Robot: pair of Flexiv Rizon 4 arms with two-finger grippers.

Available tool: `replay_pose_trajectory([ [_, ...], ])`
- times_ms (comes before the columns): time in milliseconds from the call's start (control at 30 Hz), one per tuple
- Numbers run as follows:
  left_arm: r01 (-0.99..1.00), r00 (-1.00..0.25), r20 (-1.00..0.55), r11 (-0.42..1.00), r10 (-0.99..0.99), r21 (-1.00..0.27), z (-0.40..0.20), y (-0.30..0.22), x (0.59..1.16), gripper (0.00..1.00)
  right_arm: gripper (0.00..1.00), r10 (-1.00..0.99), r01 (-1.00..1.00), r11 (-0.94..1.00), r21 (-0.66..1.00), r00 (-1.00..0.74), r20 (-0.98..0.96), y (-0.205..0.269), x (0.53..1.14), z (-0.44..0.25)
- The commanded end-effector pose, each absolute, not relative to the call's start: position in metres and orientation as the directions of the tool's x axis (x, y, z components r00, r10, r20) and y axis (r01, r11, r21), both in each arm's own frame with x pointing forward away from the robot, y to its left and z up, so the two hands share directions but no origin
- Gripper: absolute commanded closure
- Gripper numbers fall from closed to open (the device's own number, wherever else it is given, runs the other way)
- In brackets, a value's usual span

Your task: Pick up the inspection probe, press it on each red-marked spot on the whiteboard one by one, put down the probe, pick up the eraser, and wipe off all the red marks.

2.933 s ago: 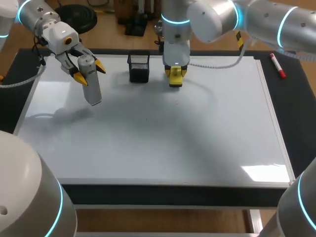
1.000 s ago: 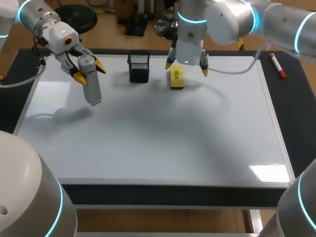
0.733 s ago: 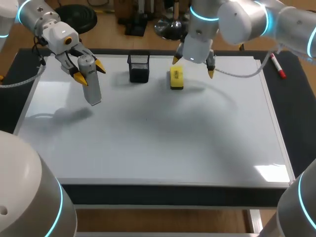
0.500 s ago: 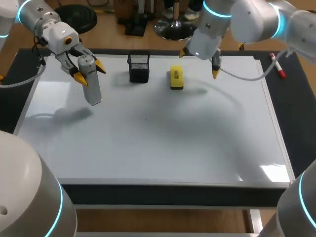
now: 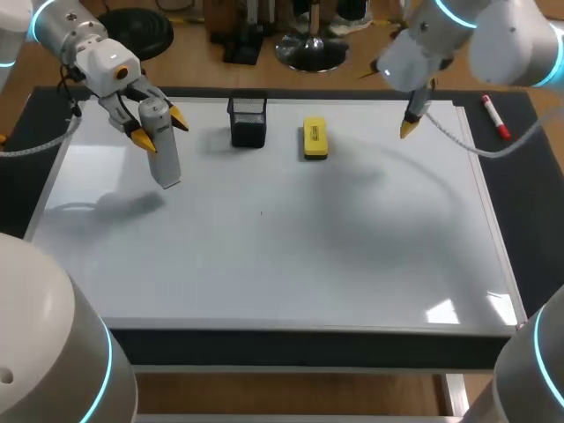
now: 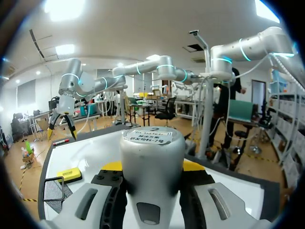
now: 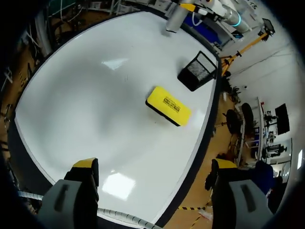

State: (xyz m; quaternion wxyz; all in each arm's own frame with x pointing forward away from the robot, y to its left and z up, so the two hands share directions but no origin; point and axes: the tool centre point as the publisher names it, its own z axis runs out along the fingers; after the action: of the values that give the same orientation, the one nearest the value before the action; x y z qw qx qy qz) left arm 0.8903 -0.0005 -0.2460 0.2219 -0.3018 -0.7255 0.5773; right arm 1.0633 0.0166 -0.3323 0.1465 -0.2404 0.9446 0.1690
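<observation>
bright overhead glare on whiteboard

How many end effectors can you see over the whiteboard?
2. The left end effector grips the probe above the whiteboard's far-left part; the right end effector hangs open and empty near its far-right corner.

Fingertips of left hand on either side of probe
</observation>
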Motion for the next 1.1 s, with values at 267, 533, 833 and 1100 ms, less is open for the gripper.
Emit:
replay_pose_trajectory([
  [267, 0.182, -0.717, -0.026, 0.151, 0.697, -0.972, -0.245, 0.000, 0.891, 1.00, 0.00, -0.364, -0.460, 0.864, 0.204, -0.852, -0.377, 0.020, 1.052, -0.281],
  [533, 0.182, -0.717, -0.026, 0.151, 0.697, -0.972, -0.245, 0.000, 0.891, 1.00, 0.00, -0.326, -0.397, 0.879, 0.263, -0.904, -0.276, 0.043, 1.064, -0.257],
  [833, 0.182, -0.717, -0.026, 0.151, 0.697, -0.972, -0.245, 0.000, 0.891, 1.00, 0.00, -0.288, -0.327, 0.887, 0.325, -0.944, -0.163, 0.065, 1.080, -0.243],
  [1100, 0.182, -0.717, -0.026, 0.151, 0.697, -0.972, -0.245, 0.000, 0.891, 1.00, 0.00, -0.286, -0.302, 0.877, 0.373, -0.953, -0.099, 0.078, 1.089, -0.236],
])
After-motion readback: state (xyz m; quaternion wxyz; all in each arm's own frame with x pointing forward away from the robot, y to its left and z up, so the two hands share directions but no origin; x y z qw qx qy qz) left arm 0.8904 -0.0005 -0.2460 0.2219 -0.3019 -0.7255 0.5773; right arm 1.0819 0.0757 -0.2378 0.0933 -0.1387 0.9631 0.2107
